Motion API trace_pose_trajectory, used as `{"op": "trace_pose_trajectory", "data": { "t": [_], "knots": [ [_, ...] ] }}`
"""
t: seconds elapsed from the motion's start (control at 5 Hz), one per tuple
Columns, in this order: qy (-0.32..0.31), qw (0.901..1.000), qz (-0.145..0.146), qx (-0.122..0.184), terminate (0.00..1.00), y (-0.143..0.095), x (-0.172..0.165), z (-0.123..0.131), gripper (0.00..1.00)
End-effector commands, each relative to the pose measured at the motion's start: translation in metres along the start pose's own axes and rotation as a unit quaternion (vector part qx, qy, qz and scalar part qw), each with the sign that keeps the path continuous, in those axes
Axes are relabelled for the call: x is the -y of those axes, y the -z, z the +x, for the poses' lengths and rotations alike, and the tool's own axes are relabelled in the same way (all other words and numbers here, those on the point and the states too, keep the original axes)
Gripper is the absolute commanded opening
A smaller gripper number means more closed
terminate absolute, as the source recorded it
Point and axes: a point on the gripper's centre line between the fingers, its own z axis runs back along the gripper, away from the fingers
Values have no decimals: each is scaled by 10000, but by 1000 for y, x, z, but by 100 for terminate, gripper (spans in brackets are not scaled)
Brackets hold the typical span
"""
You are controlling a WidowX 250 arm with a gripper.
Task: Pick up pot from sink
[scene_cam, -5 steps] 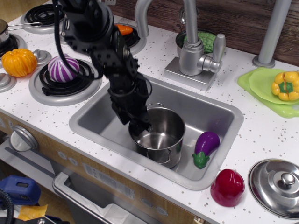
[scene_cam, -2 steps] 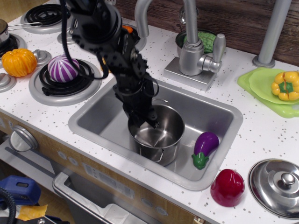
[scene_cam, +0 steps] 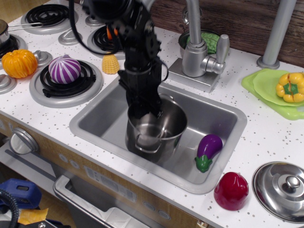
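The gripper is closed on the back rim of the pot; one finger seems to go inside the wall and the other outside, but the dark fingers overlap, so the exact contact is hard to see. The pot hangs below the gripper, tilted a little toward the camera, with its front wire handle visible. It appears to be lifted off the floor of the sink, but it is not above the raised rim yet.

To do this step well, I think the lift should go straight up and slowly. The pot is held only at one side of the rim, so it can swing or slip out if the arm moves fast. The bottom should pass clearly over the sink rim before any sideways motion. Steel is smooth, so the grip should remain firm.

To the right of the gripper and lower, the purple eggplant lies on the sink floor, apart from the pot. Behind and to the right stands the faucet, quite near the arm, so a straight rise must not hit it. A yellow corn lies on the counter to the left.

The arm comes down from the upper left, from over the stove, and its wrist points nearly vertical into the sink.
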Motion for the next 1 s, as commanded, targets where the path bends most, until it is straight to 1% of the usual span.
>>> {"op": "trace_pose_trajectory", "data": {
  "t": [0.0,0.2,0.4,0.6,0.8],
  "knots": [
    [-13,9989,360,300,0,-43,5,21,0],
    [-52,9978,606,250,0,-55,16,27,0],
    [31,9964,788,299,0,-65,21,34,0],
    [189,9960,775,412,0,-69,17,40,0],
    [319,9967,652,369,0,-74,9,47,0]
  ]
}}
